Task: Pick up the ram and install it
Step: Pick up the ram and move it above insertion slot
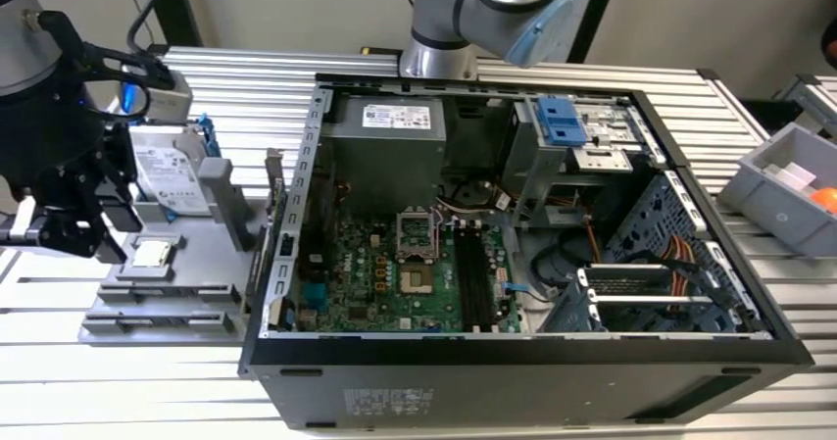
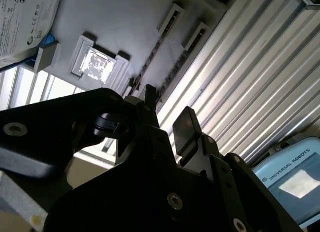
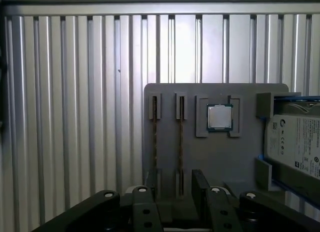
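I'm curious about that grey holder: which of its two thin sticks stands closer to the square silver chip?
The ram stick next to the chip; the other stick stands one slot farther away.

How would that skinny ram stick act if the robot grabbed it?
Probably stiff: the ram stick looks like a thin straight board. Likely tippy alone: it stands on edge, propped by slots in the gray holder.

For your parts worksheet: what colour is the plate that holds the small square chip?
The plate is plain grey; the first wrist view shows it best.
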`<state>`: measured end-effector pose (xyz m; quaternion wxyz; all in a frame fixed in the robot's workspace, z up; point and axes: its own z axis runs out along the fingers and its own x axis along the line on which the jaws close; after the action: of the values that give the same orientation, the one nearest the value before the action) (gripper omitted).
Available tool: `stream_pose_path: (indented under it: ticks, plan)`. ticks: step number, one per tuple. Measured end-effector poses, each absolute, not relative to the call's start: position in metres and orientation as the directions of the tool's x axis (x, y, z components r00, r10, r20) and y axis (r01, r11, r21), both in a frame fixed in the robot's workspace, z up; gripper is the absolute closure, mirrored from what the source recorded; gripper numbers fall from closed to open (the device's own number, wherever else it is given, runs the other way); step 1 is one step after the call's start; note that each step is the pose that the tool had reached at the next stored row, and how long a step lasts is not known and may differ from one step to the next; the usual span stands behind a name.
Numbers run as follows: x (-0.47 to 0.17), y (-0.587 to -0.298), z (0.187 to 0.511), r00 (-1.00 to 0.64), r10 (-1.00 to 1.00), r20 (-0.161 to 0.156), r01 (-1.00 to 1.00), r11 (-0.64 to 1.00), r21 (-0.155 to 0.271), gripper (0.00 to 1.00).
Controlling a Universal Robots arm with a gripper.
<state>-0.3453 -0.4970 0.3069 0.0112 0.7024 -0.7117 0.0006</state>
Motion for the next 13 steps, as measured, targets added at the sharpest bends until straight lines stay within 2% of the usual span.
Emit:
stream_pose_path:
  ticks: [13]
  plan:
    - [-0.3452, -0.5039, 0.3021, -0.004, -1.0, 0.017, -1.0, 0.004, 0.015, 0.0]
